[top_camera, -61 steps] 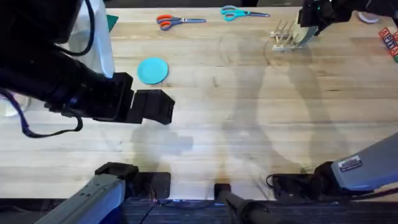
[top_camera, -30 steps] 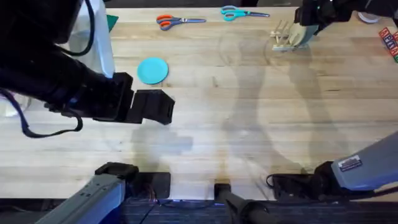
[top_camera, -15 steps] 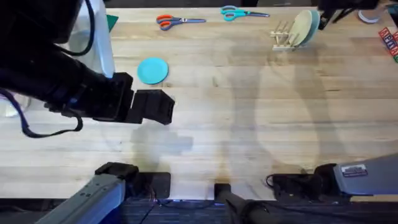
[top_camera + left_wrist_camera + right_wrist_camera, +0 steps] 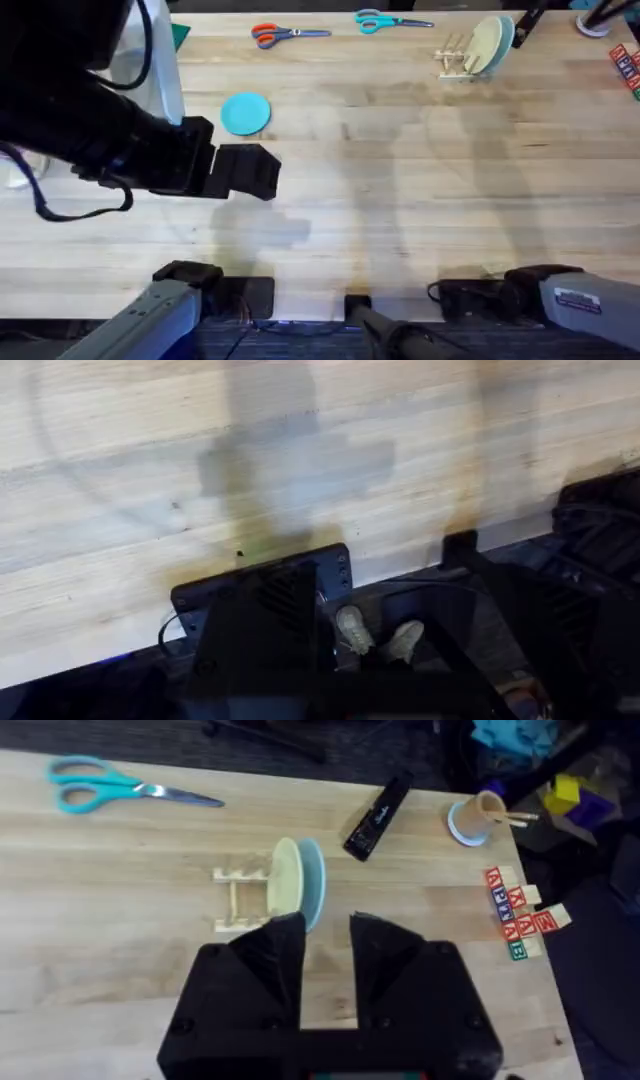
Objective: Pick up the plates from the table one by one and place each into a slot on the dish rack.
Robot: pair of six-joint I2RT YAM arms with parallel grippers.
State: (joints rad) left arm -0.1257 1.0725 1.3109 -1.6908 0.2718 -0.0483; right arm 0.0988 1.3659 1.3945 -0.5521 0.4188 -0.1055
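Note:
A turquoise plate (image 4: 245,113) lies flat on the table (image 4: 400,180), left of centre. At the far right stands the dish rack (image 4: 455,57) (image 4: 238,900). A pale yellow plate (image 4: 486,46) (image 4: 284,878) stands on edge in one of its slots, with a pale grey-blue plate (image 4: 313,885) right behind it. My right gripper (image 4: 327,927) is open and empty, pulled back from the rack on the near side. My left gripper (image 4: 248,172) hangs high over the table's left, below the turquoise plate in the overhead view.
Orange scissors (image 4: 288,33) and teal scissors (image 4: 388,20) lie along the far edge. A black stapler (image 4: 378,812), a small cup (image 4: 478,817) and lettered blocks (image 4: 518,915) sit beyond and right of the rack. A white object (image 4: 150,60) stands at the far left.
My right gripper let go of the pale grey-blue plate, which now stands in the rack, and drew back from it. The left arm has not moved.

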